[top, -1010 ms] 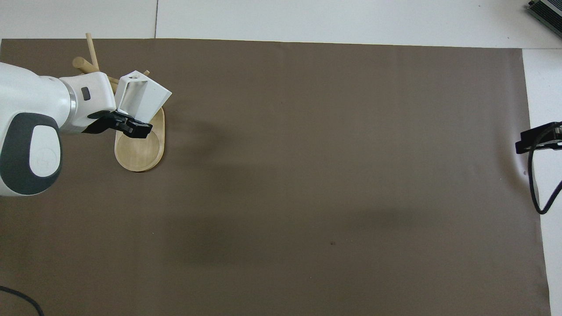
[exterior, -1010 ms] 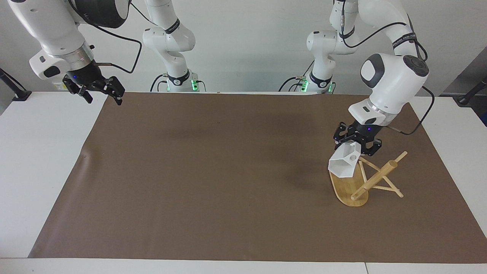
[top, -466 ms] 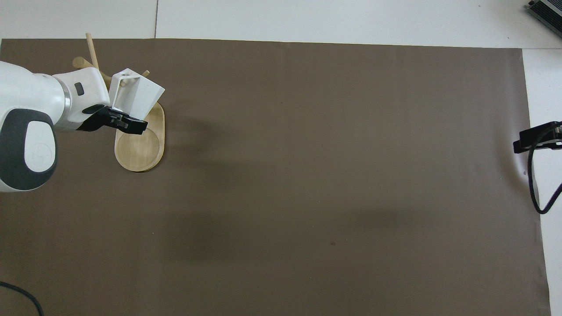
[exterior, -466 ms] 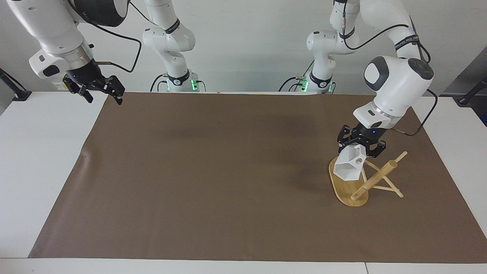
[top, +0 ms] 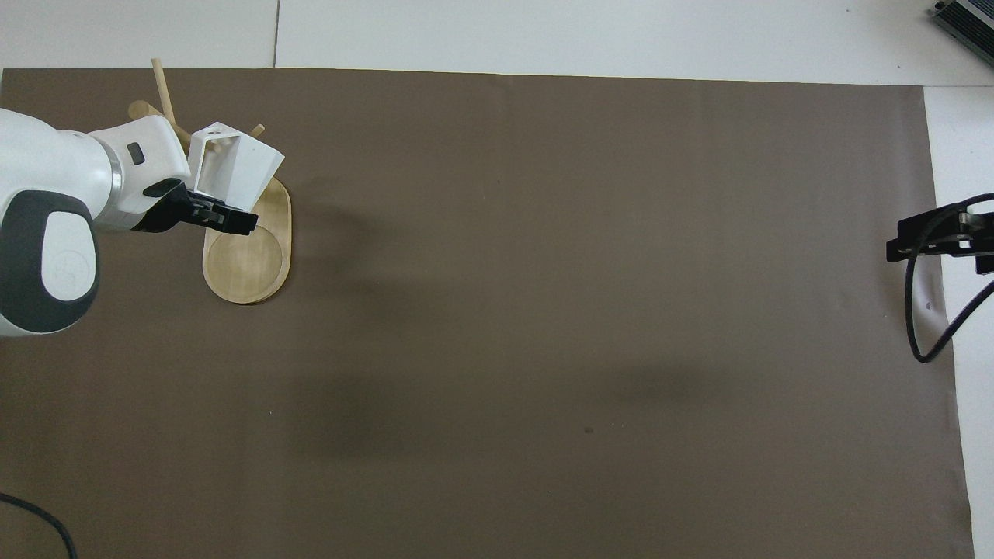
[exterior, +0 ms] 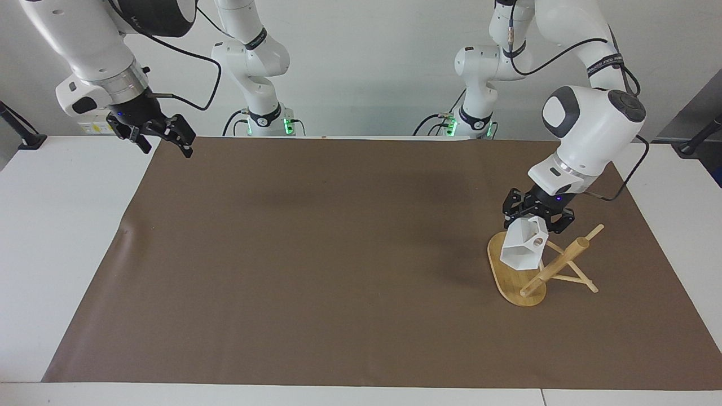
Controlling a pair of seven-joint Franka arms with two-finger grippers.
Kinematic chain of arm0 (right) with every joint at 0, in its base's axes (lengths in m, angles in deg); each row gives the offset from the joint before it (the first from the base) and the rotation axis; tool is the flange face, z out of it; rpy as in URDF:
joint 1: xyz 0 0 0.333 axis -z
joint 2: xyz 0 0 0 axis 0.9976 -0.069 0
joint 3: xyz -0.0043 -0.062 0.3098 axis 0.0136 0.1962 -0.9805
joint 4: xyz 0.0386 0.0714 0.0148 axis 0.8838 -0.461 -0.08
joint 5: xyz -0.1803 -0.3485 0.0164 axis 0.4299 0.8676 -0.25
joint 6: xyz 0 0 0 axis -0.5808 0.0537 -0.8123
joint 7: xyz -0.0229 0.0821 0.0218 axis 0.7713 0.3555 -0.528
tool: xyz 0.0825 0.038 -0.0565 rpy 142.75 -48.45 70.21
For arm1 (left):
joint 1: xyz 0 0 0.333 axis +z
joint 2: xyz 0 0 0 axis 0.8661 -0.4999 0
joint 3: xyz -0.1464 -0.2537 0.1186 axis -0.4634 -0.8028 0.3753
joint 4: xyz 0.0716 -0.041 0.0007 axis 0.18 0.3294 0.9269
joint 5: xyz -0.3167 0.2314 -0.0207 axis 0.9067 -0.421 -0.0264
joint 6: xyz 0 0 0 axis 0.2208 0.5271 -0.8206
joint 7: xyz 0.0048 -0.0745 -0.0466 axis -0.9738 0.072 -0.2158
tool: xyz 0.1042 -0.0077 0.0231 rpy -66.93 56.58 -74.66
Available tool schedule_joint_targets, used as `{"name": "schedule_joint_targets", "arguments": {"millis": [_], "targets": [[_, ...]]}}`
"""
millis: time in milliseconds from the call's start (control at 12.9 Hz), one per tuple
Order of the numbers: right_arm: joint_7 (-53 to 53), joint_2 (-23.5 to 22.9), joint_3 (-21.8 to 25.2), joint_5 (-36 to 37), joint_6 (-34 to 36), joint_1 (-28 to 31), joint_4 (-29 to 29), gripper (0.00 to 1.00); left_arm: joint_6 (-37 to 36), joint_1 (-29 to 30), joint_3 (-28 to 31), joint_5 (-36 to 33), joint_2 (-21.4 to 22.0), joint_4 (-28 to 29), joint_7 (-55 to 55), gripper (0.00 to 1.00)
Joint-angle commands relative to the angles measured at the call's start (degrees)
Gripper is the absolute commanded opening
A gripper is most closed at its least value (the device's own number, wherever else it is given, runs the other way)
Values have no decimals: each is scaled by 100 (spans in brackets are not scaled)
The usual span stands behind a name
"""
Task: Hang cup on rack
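Left gripper (exterior: 537, 217) clamped on the cup (exterior: 524, 251), held over the rack (exterior: 541, 268) base beside a peg; line handle hole up with peg tip, then slide on slowly; right gripper (exterior: 163, 138) waits, fingers apart.

A robotics lab is shown. Two white arms (exterior: 586, 121) are mounted at the far edge of a white bench (exterior: 51, 237), with green status lights lit at their bases (exterior: 289, 125). A plain brown mat (exterior: 316, 254) is spread over the bench. A bare pale wall (exterior: 366, 62) is seen, and black cables (exterior: 620, 186) are looped from the arms.
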Motion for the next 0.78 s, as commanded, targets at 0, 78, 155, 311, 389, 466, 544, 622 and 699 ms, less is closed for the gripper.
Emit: {"name": "schedule_joint_targets", "arguments": {"millis": [0, 78, 155, 311, 389, 466, 544, 622, 699], "targets": [[-163, 0, 1, -85, -279, 94, -39, 100, -221, 172, -50, -116, -389, -542, 160, 0], [-163, 0, 1, -32, -367, 85, -56, 100, -300, 208, -50, -125, -504, -727, 160, 0], [-163, 0, 1, 3, -377, 76, -48, 100, -353, 208, -50, -125, -531, -772, 160, 0], [-190, 0, 19, 12, -386, 94, -48, 100, -406, 269, -50, -107, -540, -790, 160, 0], [-207, 0, 19, 38, -377, 85, -48, 100, -450, 296, -50, -98, -549, -790, 160, 0], [-216, 0, 10, 73, -377, 85, -48, 100, -450, 296, -50, -98, -549, -790, 160, 0], [-216, 0, 1, 82, -377, 85, -48, 100, -476, 305, -50, -107, -540, -773, 169, 0], [-233, 9, 1, 82, -377, 85, -39, 100, -529, 305, -50, -107, -531, -755, 178, 0], [-312, 9, 1, 82, -377, 85, -30, 100, -529, 305, -50, -116, -531, -755, 239, 0]]}}
